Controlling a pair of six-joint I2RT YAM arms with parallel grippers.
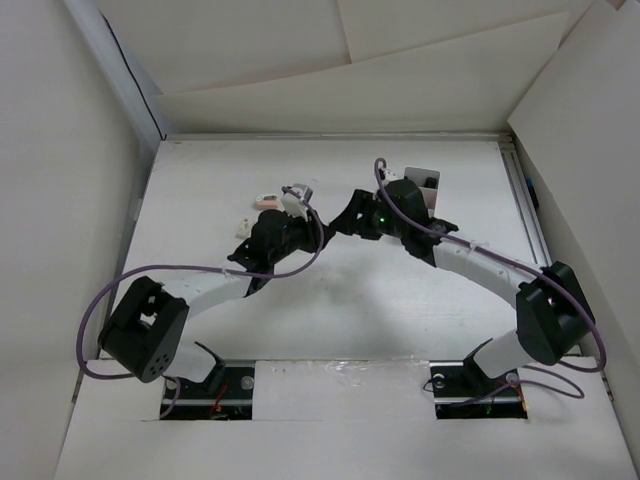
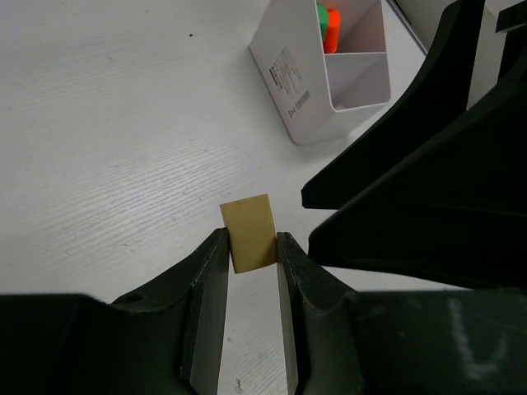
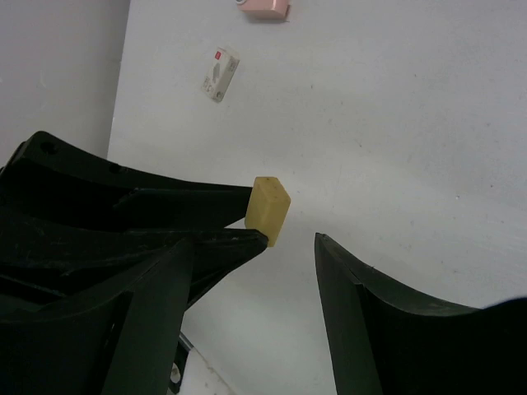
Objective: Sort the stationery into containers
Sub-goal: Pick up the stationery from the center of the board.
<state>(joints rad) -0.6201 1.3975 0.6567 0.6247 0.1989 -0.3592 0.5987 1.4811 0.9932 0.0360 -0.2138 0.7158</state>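
Observation:
A beige eraser block (image 2: 249, 233) is pinched between the fingertips of my left gripper (image 2: 251, 244), which is shut on it above the table. From the right wrist the same block (image 3: 269, 210) sticks out of the left gripper's dark fingertips. My right gripper (image 3: 255, 244) faces it, open, and its right finger (image 3: 354, 304) stands apart from the block. The white container (image 2: 288, 78) stands beyond, with orange and green markers (image 2: 330, 25) in its far compartment. In the top view both grippers meet mid-table, left gripper (image 1: 325, 228) against right gripper (image 1: 348, 218), with the container (image 1: 421, 180) behind the right wrist.
A pink eraser (image 3: 265, 8) and a small white item with a red mark (image 3: 219, 72) lie on the table to the left. From above the pink eraser (image 1: 266, 200) sits beside a white object (image 1: 295, 194). White walls enclose the table.

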